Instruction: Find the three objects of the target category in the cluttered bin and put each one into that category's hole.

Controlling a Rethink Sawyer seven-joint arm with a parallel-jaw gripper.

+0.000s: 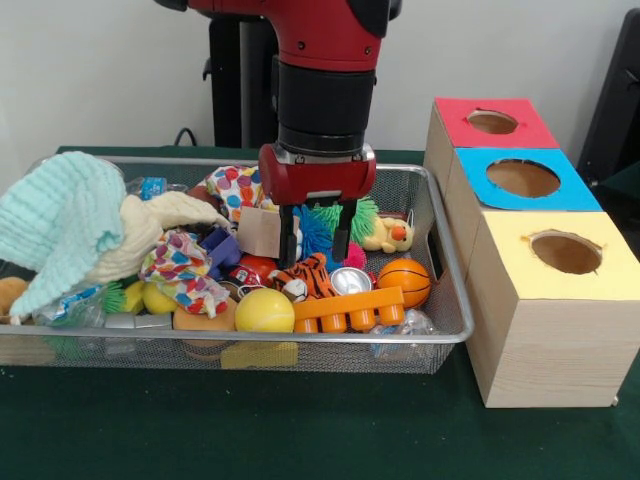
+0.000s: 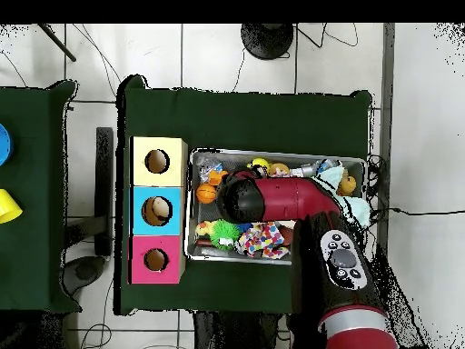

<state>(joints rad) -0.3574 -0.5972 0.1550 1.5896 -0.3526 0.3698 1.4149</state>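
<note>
Hanging over the wire-mesh bin (image 1: 440, 250), gripper (image 1: 317, 243) jaws widely parted above plush tiger (image 1: 305, 277).

Green table (image 1: 300, 430) bears mesh bin (image 1: 445, 330) and wooden boxes (image 1: 545, 340).

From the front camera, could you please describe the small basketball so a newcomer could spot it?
Find the wire mesh bin beside the three wooden boxes. In its front corner nearest the boxes sits the basketball, just behind an orange comb-like toy. Unlike the plain yellow ball, it is orange with black seams.

yellow ball (image 1: 264, 311), tiger-striped toy (image 1: 306, 276), orange basketball (image 1: 404, 281)
</note>
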